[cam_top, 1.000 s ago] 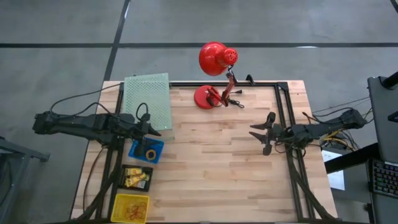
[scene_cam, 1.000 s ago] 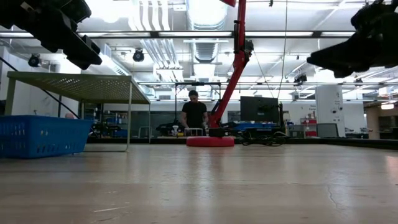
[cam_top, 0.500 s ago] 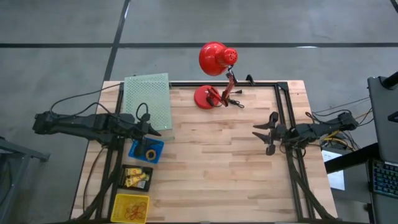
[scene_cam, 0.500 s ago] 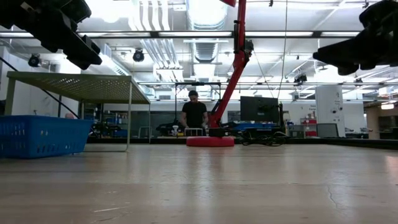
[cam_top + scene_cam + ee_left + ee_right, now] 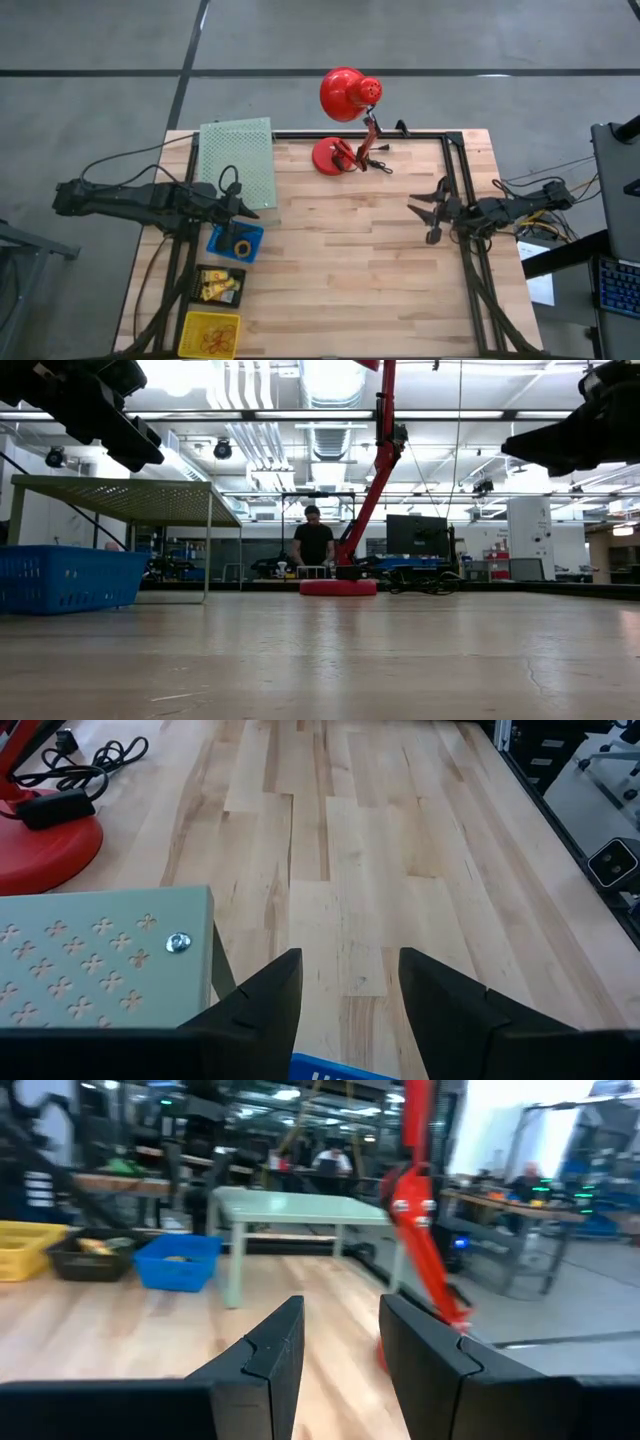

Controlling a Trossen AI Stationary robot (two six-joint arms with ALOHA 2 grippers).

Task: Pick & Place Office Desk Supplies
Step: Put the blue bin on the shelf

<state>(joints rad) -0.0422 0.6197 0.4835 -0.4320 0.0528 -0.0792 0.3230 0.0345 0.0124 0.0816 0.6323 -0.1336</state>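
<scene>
The office desk supplies lie in three bins at the table's near left. A ring lies in the blue bin (image 5: 235,241), yellow pieces in the black bin (image 5: 220,286), and rubber bands in the yellow bin (image 5: 210,333). My left gripper (image 5: 262,208) (image 5: 350,960) hovers open above the blue bin's far edge, beside the green perforated shelf (image 5: 238,160). Nothing is between its fingers. My right gripper (image 5: 420,212) (image 5: 340,1310) hangs open and empty in the air near the table's right edge, pointing level toward the left.
A red desk lamp (image 5: 345,120) stands on its round base at the far middle, its cord coiled beside it. The green shelf stands on thin legs (image 5: 208,545) at the far left. Bare wood (image 5: 340,270) spans the table's middle. A person (image 5: 312,545) stands in the room beyond.
My right gripper has tipped up a little toward level and rolled slightly, staying near the table's right edge. Its fingers keep the same gap.
</scene>
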